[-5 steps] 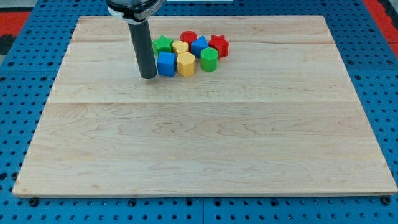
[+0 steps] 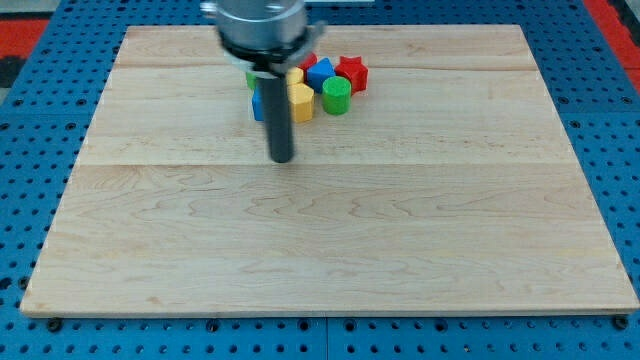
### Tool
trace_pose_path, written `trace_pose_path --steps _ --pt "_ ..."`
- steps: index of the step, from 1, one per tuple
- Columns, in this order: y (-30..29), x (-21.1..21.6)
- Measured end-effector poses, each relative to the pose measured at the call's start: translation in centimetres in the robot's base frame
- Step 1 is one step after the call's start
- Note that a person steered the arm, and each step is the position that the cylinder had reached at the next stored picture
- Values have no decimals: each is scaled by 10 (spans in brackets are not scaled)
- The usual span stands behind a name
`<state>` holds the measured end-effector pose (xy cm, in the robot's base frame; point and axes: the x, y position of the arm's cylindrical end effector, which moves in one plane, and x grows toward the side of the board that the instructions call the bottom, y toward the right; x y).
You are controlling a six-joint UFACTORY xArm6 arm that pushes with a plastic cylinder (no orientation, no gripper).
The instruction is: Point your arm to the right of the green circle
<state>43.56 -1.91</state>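
The green circle block (image 2: 336,95) stands at the right of a tight cluster near the top middle of the wooden board (image 2: 330,250). My tip (image 2: 283,158) rests on the board below the left part of the cluster, well left of and below the green circle. The rod hides part of the blue cube (image 2: 258,104) and the green star (image 2: 251,77). A yellow hexagon (image 2: 301,102) sits just left of the green circle. A red star (image 2: 352,72) lies above right of it, a blue block (image 2: 320,73) above it.
A second yellow block (image 2: 296,76) and a red block (image 2: 308,59) show partly behind the rod's mount. Blue pegboard (image 2: 40,150) surrounds the board, with red areas at the top corners.
My tip has moved right and down the view, from just left of the blue cube to a spot below the cluster. The blocks have not visibly moved.
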Motion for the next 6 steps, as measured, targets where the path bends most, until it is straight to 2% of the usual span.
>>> trace_pose_path --steps 2,3,4,5,6 --pt "65 -19" --pt "149 -23" --pt "197 -67" --pt "152 -103" --pt "61 -103"
